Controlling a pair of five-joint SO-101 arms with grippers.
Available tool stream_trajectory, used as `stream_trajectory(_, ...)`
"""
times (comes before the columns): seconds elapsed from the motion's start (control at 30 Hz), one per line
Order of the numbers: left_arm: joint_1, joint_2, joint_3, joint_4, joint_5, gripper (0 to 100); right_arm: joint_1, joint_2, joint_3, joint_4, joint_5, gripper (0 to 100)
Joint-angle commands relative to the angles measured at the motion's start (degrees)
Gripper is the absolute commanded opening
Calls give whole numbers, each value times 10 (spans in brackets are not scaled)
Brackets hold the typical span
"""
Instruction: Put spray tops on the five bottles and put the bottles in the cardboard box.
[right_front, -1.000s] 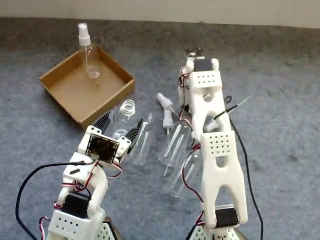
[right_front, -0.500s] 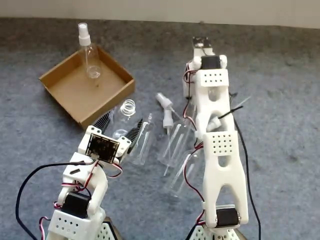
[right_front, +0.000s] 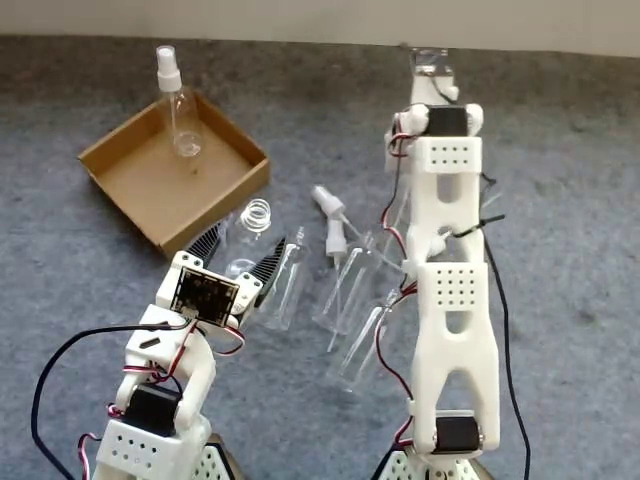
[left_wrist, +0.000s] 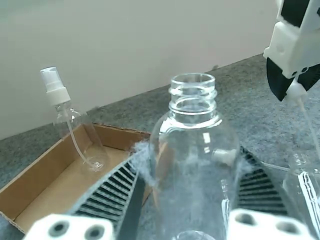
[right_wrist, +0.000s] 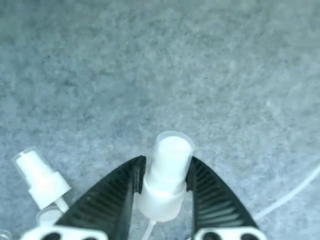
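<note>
The open bottle (right_front: 256, 214) is held upright at the near left, just off the near corner of the cardboard box (right_front: 215, 213). The left gripper (right_front: 240, 255) is clamped around its body, and its threaded neck is bare. The spray top (right_wrist: 170, 150) meant for it is pinched by its head in the right gripper (right_wrist: 166, 172), out over the far right of the surface (right_front: 560, 200) and well apart from the bottle. Its thin dip tube (left_wrist: 306, 125) hangs free below.

The likeliest trouble is that tube. It is long and limp and the neck is narrow, so a slightly off-centre descent could catch it on the rim and bend it, or send it down the outside of the bottle. The top is gripped only at its smooth head. It could tilt or slip between the jaws when pressed or twisted, and then the threads would not seat. The clear bottle might also turn or slide in the left gripper under that push.

Between the arms lie three loose bottles (right_front: 345, 290) and two loose spray tops (right_front: 330, 220). An arm or the trailing tube sweeping low across them could set a bottle rolling.

One capped bottle (right_front: 180, 110) stands in the box near its far edge. A careless drop beside it could tip it over.
</note>
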Motion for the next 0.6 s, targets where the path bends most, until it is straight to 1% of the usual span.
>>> stream_trajectory(0.0, 10, -10, 13, 2, 6, 146, 26, -90, -80, 12, -3, 80)
stream_trajectory(0.23, 12, -10, 13, 1, 7, 146, 38, -199, -80, 12, -3, 80)
stream_trajectory(0.4, 57, -10, 13, 2, 6, 146, 49, -282, -80, 13, -3, 80)
stream_trajectory(0.57, 62, -10, 13, 2, 6, 146, 61, -364, -79, 14, -3, 80)
